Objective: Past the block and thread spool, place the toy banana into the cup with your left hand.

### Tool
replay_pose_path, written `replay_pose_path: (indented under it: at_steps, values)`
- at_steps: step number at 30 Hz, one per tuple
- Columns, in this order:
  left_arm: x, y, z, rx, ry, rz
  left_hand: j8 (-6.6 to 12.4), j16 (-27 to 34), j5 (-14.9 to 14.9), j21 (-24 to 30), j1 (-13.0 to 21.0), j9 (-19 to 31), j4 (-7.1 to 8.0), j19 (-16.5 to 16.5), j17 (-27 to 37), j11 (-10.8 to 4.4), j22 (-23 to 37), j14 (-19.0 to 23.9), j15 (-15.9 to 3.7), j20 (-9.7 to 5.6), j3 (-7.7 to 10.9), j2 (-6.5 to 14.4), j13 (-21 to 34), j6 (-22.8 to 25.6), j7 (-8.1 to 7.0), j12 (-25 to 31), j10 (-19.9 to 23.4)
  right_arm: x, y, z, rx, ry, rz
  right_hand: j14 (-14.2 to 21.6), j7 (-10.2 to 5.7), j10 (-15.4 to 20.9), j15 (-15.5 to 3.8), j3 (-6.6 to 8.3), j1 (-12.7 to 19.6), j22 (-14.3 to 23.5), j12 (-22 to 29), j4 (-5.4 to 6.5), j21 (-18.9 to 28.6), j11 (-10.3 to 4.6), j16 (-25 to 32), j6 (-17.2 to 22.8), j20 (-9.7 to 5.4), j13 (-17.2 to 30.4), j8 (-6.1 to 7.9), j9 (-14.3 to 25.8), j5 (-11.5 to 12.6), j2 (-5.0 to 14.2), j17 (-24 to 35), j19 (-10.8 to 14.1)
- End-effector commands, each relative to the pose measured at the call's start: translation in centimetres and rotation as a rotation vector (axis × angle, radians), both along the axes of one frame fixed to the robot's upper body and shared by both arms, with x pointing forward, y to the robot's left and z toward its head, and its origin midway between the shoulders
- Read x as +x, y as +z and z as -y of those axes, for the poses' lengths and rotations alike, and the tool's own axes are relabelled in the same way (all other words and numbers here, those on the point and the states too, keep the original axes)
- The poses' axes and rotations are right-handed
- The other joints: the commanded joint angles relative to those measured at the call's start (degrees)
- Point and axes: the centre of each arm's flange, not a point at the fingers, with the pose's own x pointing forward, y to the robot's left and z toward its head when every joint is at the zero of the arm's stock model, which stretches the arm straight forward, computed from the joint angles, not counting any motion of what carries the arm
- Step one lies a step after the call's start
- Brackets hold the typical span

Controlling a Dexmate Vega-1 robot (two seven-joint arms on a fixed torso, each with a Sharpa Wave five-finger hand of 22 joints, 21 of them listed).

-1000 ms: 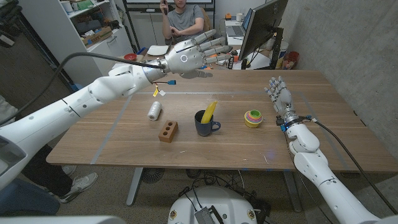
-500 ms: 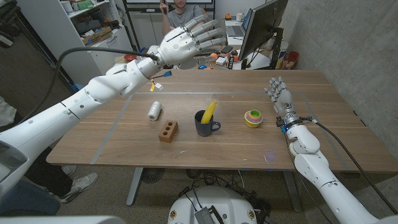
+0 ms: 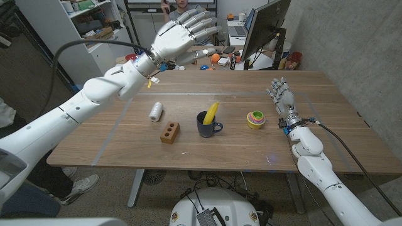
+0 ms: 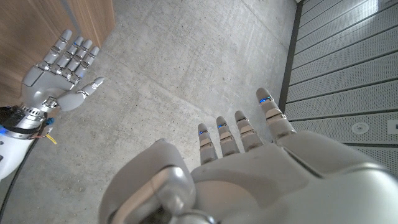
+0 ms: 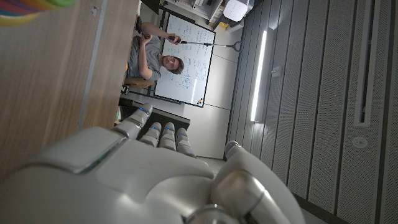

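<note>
The yellow toy banana (image 3: 211,112) stands upright inside the dark blue cup (image 3: 207,125) at the table's middle. To its left lie the brown block (image 3: 169,132) with three holes and the white thread spool (image 3: 156,112). My left hand (image 3: 179,37) is raised high over the table's far side, open, fingers spread, holding nothing; its palm (image 4: 249,174) shows in the left wrist view. My right hand (image 3: 281,96) stands on its edge on the right side of the table, fingers apart and empty, and it appears again at the upper left of the left wrist view.
A small stack of coloured rings (image 3: 255,118) sits right of the cup. A monitor (image 3: 264,28) stands at the far right corner, and small objects lie along the far edge. A person (image 3: 182,9) sits behind the table. Shelves (image 3: 94,25) stand far left.
My left hand has risen and turned. The banana, cup, block, spool and right hand have not moved.
</note>
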Motion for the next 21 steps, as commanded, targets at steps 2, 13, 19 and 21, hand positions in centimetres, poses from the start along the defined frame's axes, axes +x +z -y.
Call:
replay_pose_path:
  at_steps: [2,13,19,21]
  values:
    - [-0.24,0.56,-0.87,-0.085,-0.066,-0.128,-0.12,0.3,-0.5,-0.4,-2.6,0.1,-0.15,0.0,0.2,0.34,0.3,0.1,1.0,0.12,-0.02,-0.2,0.2,0.5,-0.04,-0.1,0.1,-0.48,-0.2,0.04,0.0,-0.007,0.004,0.0,0.34,0.2,0.47,-0.26,0.0,0.2,0.1,0.01,0.2,-0.05,0.2,0.3,-1.01,0.1,0.12,0.3,0.3,-0.23,0.1,-0.2]
    - [-0.32,0.86,-1.28,-0.133,-0.076,-0.188,-0.68,-0.1,-1.3,-1.2,-7.3,0.0,-0.45,-0.9,0.1,0.55,0.2,-0.8,1.98,0.14,-0.22,-0.6,0.2,-1.6,-0.83,-0.8,-1.5,-0.78,-0.25,0.14,0.001,-0.005,0.003,0.1,0.48,0.1,0.56,-0.46,-0.1,0.2,0.1,-0.01,0.3,0.08,0.2,0.3,-0.89,0.1,0.1,0.3,0.3,-0.44,0.0,-0.2]
    - [-0.46,1.0,-1.39,-0.153,-0.096,-0.226,-0.68,-0.3,-1.4,-1.5,-8.2,0.0,-0.49,-1.2,0.1,0.68,0.2,-1.1,2.28,0.14,-0.29,-0.8,0.2,-2.0,-0.64,-0.8,-1.7,-0.8,-0.22,0.13,-0.003,-0.004,0.011,0.1,0.54,0.1,0.62,-0.58,-0.1,0.2,0.1,-0.05,0.2,0.09,0.2,0.3,-0.86,0.1,0.1,0.3,0.3,-0.61,0.0,-0.2]
    - [-0.51,0.98,-1.5,-0.165,-0.114,-0.228,-0.65,-0.3,-1.5,-1.6,-8.7,0.0,-0.51,-1.4,0.0,0.72,0.2,-1.3,2.44,0.13,-0.33,-0.8,0.2,-2.0,-0.64,-0.9,-1.9,-0.73,-0.2,0.12,-0.004,-0.002,0.003,0.1,0.53,0.1,0.64,-0.62,-0.1,0.2,0.1,-0.06,0.2,0.13,0.2,0.3,-0.86,0.1,0.11,0.3,0.3,-0.66,0.0,-0.2]
